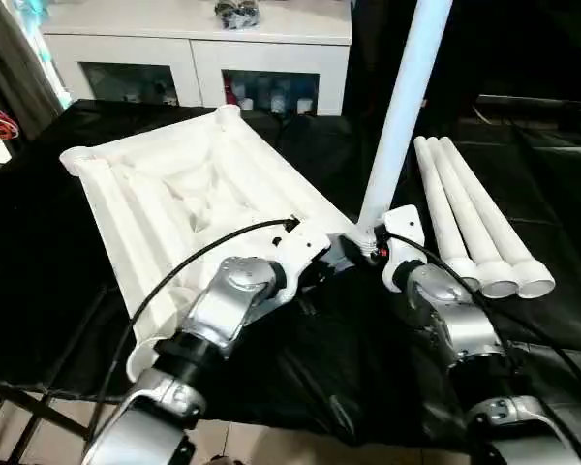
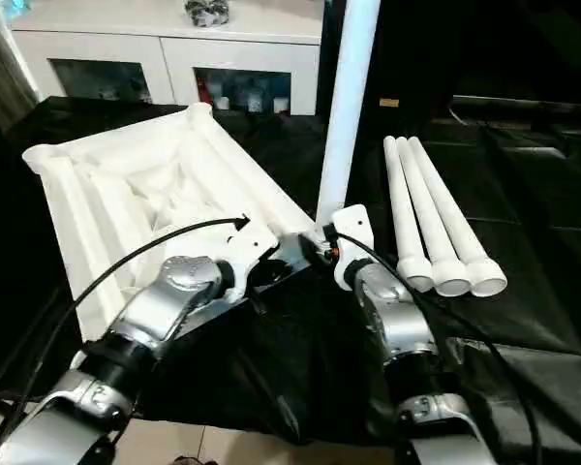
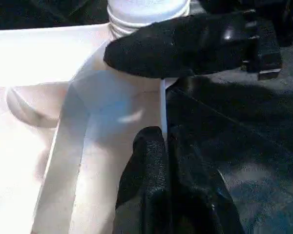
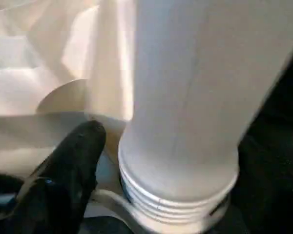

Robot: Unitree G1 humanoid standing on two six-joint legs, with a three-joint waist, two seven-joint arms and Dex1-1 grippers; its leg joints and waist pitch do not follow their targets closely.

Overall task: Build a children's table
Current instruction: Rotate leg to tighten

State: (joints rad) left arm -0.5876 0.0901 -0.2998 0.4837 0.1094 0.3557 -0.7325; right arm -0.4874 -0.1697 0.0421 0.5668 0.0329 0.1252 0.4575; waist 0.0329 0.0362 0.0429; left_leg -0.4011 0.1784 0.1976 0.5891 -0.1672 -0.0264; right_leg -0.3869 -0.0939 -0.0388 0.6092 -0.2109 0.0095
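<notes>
The white table top lies upside down on the black cloth, ribbed underside up. One white leg stands nearly upright at its near right corner, threaded end at the round socket. My right gripper is open around the base of this leg; one of its black fingers wraps across the leg. My left gripper is shut on the thin rim of the table top right beside that corner. Three more legs lie side by side on the cloth to the right.
A white cabinet with glass doors stands behind the work surface. The black cloth hangs over the near edge, with floor below. A dark object sits on the cabinet top.
</notes>
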